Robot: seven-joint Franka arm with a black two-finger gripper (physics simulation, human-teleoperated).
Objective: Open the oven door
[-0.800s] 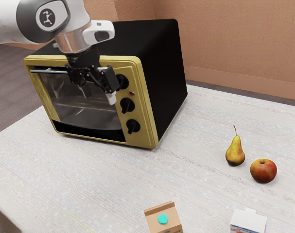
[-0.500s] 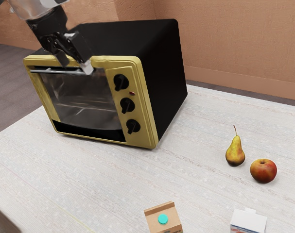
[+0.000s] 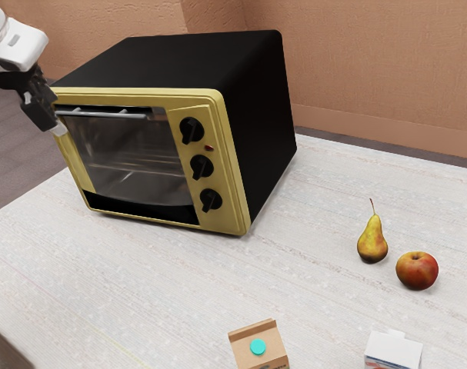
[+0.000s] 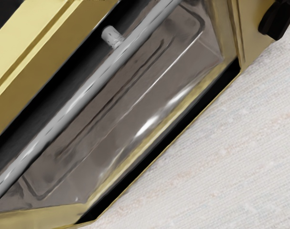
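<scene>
Whether the gripper [image 3: 58, 129] is open I cannot tell. Center it over the handle [image 4: 78, 99] before drawing the door [image 3: 129, 157] gently outward

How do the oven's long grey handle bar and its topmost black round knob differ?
Colour: grey handle bar is light; black knob is dark.
Shape: bar is long and thin; knob is short and round with a raised grip.
Place: bar runs along the top of the glass door; knob sits on the yellow panel beside it.
Shared: both stand out from the front.
</scene>
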